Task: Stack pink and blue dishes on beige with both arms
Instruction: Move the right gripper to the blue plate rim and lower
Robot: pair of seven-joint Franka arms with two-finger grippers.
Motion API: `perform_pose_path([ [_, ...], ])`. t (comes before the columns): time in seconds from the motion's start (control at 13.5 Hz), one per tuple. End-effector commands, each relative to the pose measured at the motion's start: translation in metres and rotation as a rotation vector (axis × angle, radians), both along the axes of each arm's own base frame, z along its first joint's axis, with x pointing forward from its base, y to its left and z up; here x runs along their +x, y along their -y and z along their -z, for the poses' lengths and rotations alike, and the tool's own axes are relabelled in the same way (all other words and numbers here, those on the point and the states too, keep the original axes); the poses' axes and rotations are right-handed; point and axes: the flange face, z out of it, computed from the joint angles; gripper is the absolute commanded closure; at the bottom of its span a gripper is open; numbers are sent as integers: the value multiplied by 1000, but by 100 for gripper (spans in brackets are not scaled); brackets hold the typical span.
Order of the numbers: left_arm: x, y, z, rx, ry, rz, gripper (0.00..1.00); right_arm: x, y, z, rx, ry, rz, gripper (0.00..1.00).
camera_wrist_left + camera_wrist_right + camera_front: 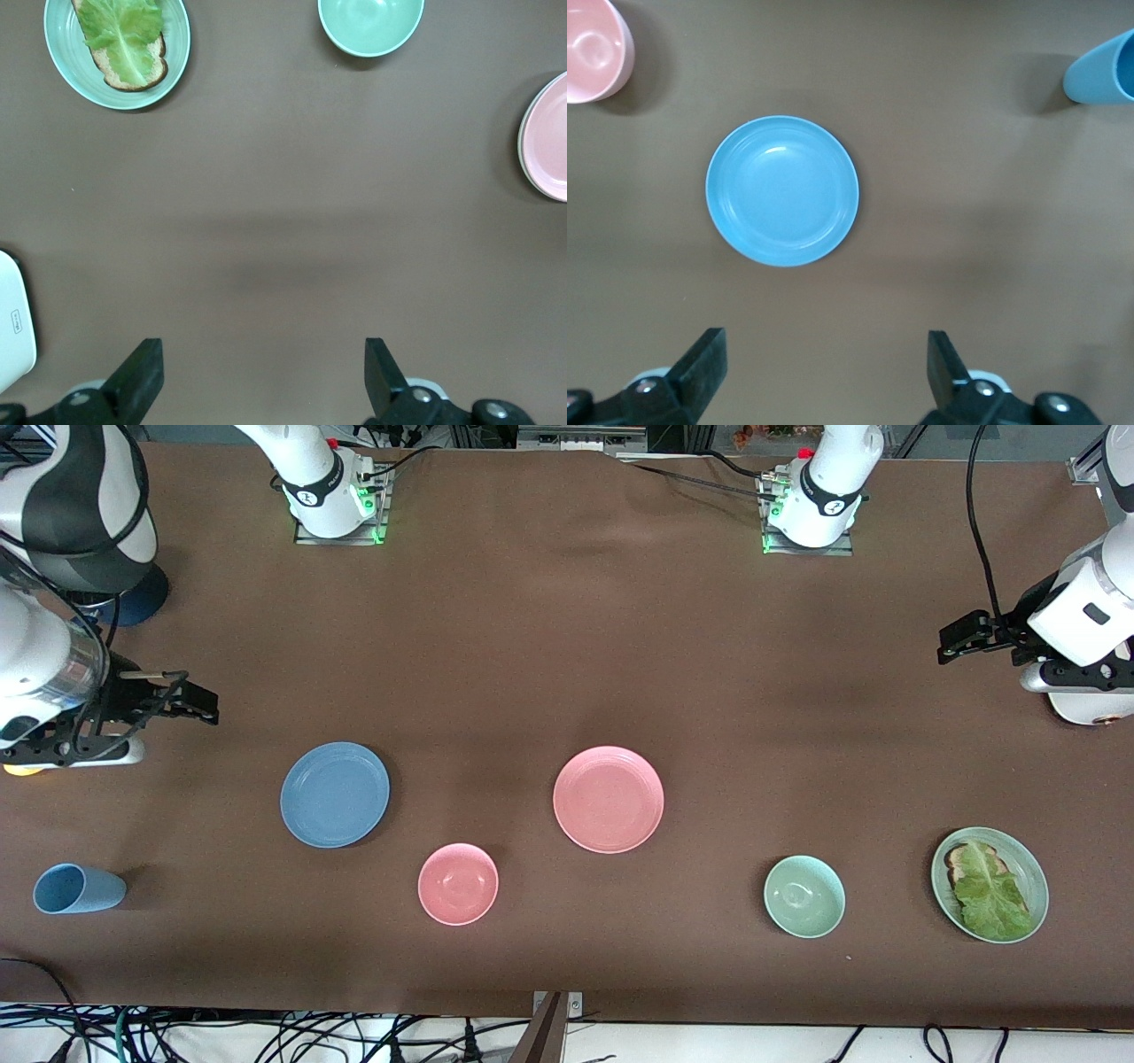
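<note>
On the brown table before you, the blue plate (335, 794) lies flat toward the right arm's end, and the pink plate (608, 799) lies flat near the middle, the two well apart. Your right gripper (199, 707) hangs with its fingers (700, 365) spread wide and empty over bare cloth, at the table edge beside the blue plate, which it does not touch. Your left gripper (961, 638) hangs likewise parted and empty over the left arm's end, well apart from the pink plate, whose rim just enters its wrist view. Both plates are round, smooth and matte, with ringed rims. No beige plate can be made out. Nearer the front camera sit a small deep pink bowl (458, 884), a pale green bowl (804, 896), a blue cup (78, 889) lying on its side, and a green plate (990, 884) carrying toast under a lettuce leaf. A dark blue round object (142, 598) is mostly hidden under the right arm.
</note>
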Motion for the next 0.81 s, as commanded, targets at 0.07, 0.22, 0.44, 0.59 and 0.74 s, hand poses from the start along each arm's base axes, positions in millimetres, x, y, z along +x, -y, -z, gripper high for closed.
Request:
perform_pose_path([
  [0.07, -5, -5, -3, -20, 16, 10, 0, 7, -1, 77, 7, -16, -54, 0],
  [0.22, -5, -5, -2, -19, 13, 11, 0, -1, -1, 118, 9, 4, -58, 0],
  [0.44, -4, -3, -5, -19, 19, 15, 0, -4, 3, 183, 11, 36, -55, 0],
  [0.59, -3, -3, -5, -19, 21, 15, 0, 0, 8, 208, 9, 47, -50, 0],
  [0.74, -2, -6, -12, -17, 36, 9, 0, 3, 11, 218, 8, 56, -46, 0],
])
